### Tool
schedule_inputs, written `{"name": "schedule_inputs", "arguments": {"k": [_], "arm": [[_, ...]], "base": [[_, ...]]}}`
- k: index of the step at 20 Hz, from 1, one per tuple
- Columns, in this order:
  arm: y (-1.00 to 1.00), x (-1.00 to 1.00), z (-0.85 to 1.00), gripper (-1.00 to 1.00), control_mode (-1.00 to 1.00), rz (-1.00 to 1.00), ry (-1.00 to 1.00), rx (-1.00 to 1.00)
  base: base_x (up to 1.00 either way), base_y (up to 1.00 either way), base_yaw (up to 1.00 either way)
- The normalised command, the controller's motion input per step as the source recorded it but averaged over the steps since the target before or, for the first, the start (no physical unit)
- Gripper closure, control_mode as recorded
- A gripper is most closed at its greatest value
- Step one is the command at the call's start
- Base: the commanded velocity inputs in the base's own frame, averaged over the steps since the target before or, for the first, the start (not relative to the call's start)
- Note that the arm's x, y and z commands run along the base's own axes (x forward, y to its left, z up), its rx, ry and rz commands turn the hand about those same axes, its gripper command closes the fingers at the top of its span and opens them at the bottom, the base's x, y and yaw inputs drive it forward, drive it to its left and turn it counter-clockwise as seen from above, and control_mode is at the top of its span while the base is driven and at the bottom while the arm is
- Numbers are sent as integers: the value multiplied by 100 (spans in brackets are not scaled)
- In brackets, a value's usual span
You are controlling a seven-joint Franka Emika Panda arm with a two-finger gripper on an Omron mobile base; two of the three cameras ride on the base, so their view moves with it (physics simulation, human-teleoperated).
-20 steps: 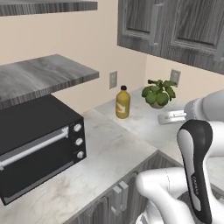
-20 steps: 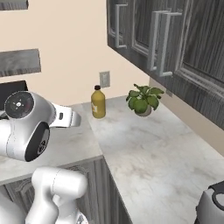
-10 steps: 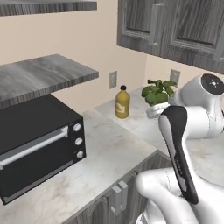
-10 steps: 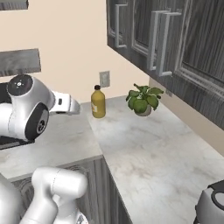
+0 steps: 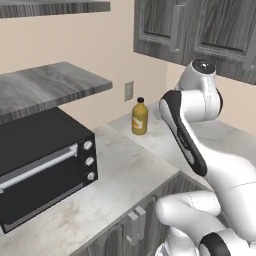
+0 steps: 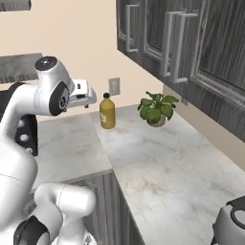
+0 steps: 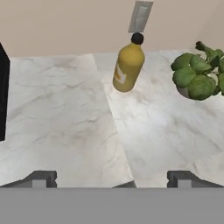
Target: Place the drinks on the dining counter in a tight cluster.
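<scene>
Dark-tipped hand (image 7: 112,178) is standing wide open and holding nothing, its two finger tips (image 7: 42,178) rising far apart at the bottom of the hand view. In the right base view the hand (image 6: 88,99) is hovering above the bench (image 6: 158,158), just left of the juice jug and apart from it.

Item: mustard-yellow juice jug (image 7: 128,64), black cap, pale label. It is standing upright on the marble bench (image 7: 57,118), close to the back wall, directly below a wall outlet (image 7: 140,16). From the left base view the jug (image 5: 139,116) is sitting in the corner stretch of the bench (image 5: 120,175), beyond the white arm. In the right base view the jug (image 6: 107,111) is sitting between the hand and the plant.

Item: potted green plant (image 6: 156,108), standing on the bench to the right of the jug, near but not touching it.

Item: black toaster oven (image 5: 42,167), resting on the bench well left of the jug, under a grey shelf (image 5: 47,87).

Item: dark grey wall cabinets (image 6: 191,52), hanging above the bench.
</scene>
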Motion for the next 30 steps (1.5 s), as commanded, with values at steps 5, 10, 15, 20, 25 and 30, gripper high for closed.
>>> {"name": "schedule_inputs", "arguments": {"k": [5, 10, 15, 20, 25, 30], "arm": [[0, 100, -40, -100, -100, 7, 1, 0], [0, 98, -3, -100, -100, -3, 4, 0], [0, 77, 5, -100, -100, -17, 5, 0], [0, 38, 0, -100, -100, -8, 10, 3], [0, 42, -16, -100, -100, 0, 15, 5], [-1, 46, -35, -100, -100, 2, 6, 11]], "base": [[0, 0, 0], [0, 0, 0], [0, 0, 0], [0, 0, 0], [0, 0, 0], [0, 0, 0]]}}
